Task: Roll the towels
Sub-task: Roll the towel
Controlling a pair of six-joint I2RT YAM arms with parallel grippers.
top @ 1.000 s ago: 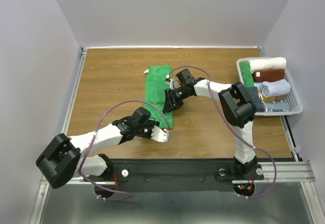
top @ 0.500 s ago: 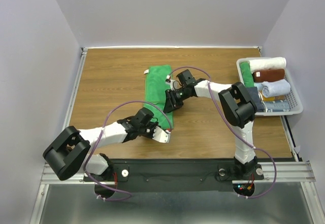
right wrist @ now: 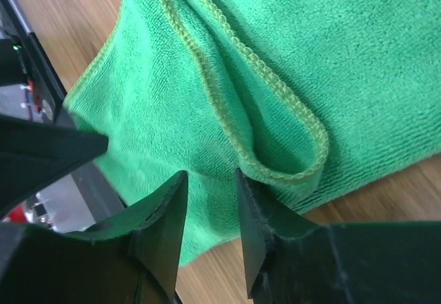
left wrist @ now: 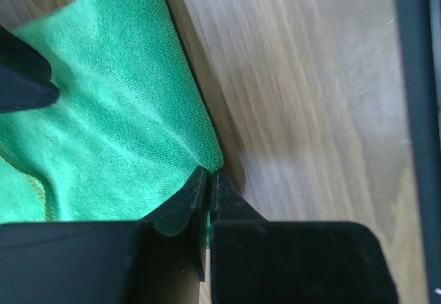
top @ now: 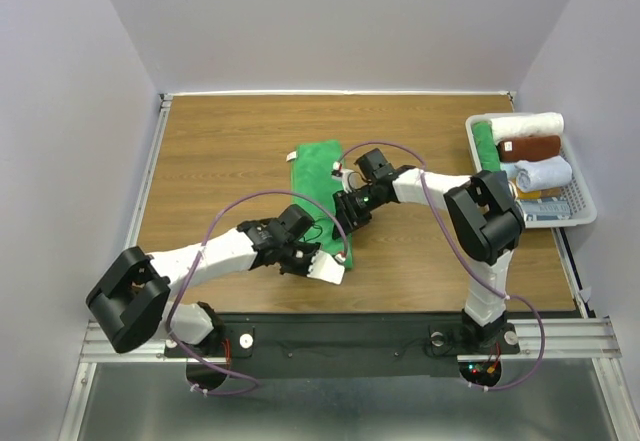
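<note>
Closure of left claw (left wrist: 209,176) on green towel (left wrist: 103,125) corner, frame lower centre, is complete; towel has skewed. Rolling can start. Grip of right claw (right wrist: 210,197): cannot tell.

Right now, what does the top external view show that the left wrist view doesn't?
Only the top external view shows both arms, the right claw at the right edge of the green towel, and the basket at the table's right side, which holds a cream-white roll and a brown roll among others. Only the left wrist view shows, close up, the left claw shut on the towel's edge. Both views show the green towel lying on the wooden table.
</note>
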